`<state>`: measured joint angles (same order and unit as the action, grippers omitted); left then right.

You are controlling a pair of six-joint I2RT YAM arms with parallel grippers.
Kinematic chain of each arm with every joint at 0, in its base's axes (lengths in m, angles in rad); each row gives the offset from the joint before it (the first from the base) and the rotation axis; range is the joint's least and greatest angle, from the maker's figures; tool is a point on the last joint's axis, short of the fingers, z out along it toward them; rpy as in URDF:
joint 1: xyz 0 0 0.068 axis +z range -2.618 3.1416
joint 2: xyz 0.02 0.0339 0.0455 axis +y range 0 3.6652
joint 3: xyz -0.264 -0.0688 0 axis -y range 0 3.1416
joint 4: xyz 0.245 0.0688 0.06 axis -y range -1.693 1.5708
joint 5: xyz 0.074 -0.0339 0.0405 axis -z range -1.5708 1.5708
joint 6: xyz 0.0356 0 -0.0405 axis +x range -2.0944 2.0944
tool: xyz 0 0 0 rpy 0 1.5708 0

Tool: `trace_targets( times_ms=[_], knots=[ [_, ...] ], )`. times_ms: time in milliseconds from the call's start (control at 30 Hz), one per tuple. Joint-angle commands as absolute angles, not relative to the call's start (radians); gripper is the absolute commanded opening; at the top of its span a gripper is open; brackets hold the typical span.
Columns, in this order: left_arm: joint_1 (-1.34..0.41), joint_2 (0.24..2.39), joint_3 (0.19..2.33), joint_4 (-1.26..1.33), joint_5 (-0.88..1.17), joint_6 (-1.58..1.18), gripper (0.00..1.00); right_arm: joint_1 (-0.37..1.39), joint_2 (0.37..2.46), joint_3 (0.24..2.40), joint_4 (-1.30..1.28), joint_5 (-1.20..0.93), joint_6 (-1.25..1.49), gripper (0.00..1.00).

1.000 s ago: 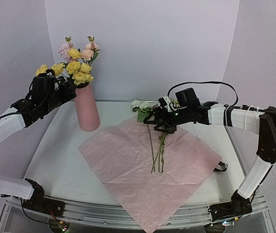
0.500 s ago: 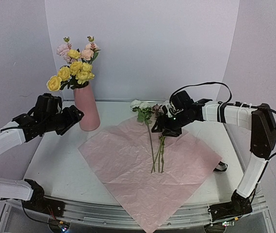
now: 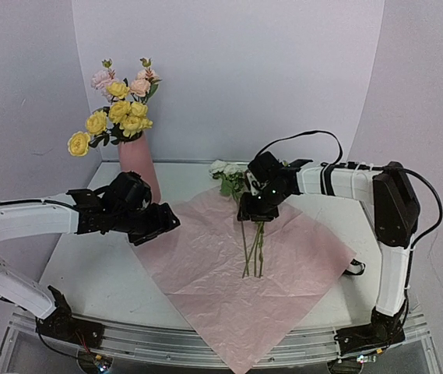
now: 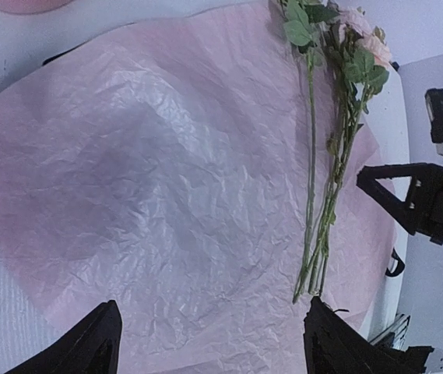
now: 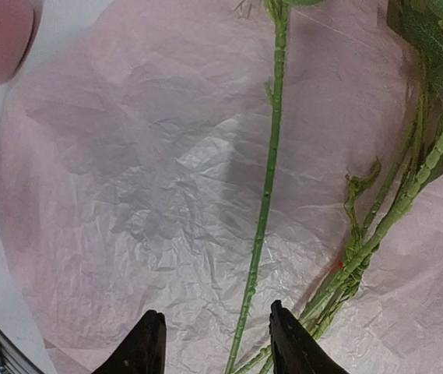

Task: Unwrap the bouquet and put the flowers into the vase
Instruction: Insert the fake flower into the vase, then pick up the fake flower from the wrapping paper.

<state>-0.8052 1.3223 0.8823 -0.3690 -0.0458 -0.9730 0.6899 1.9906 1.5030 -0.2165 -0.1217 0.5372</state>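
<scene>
The bouquet lies unwrapped: its pink paper [image 3: 229, 273] is spread flat, with three loose flowers [image 3: 252, 241] on it and their blooms [image 3: 225, 170] toward the back. The salmon vase [image 3: 138, 160] holds yellow and pink flowers [image 3: 120, 109]. My right gripper [image 3: 256, 212] is low over the stems. In its wrist view the gripper [image 5: 219, 347] is open, a finger on each side of a single green stem [image 5: 266, 195] and neither touching it. My left gripper [image 3: 159, 222] hovers open over the paper's left part, and in its own view [image 4: 209, 343] it holds nothing.
The other stems [image 5: 381, 234] lie just right of the right gripper's fingers. A black loop of ribbon [image 3: 353, 267] sits at the paper's right edge. White walls close the table at the back and sides. The paper's front corner hangs over the near edge.
My left arm has come down from beside the vase to over the paper's left part. My right gripper has lowered a little over the stems and its jaws are still open around one stem.
</scene>
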Motion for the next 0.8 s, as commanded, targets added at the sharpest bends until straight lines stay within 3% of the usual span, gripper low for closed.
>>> trace_targets(
  times_ms=[0, 600, 767],
  knots=[
    [-0.825, 1.355, 0.959, -0.36, -0.045, -0.976, 0.82, 0.7, 2.038, 1.553, -0.305, -0.015, 0.529, 0.42],
    [-0.827, 1.42, 1.035, -0.362, -0.099, -0.988, 0.82, 0.701, 2.211, 1.666, -0.325, -0.046, 0.528, 0.36],
    [-0.827, 1.424, 1.036, -0.362, -0.1, -0.983, 0.82, 0.703, 2.253, 1.693, -0.349, -0.047, 0.536, 0.25]
  ],
)
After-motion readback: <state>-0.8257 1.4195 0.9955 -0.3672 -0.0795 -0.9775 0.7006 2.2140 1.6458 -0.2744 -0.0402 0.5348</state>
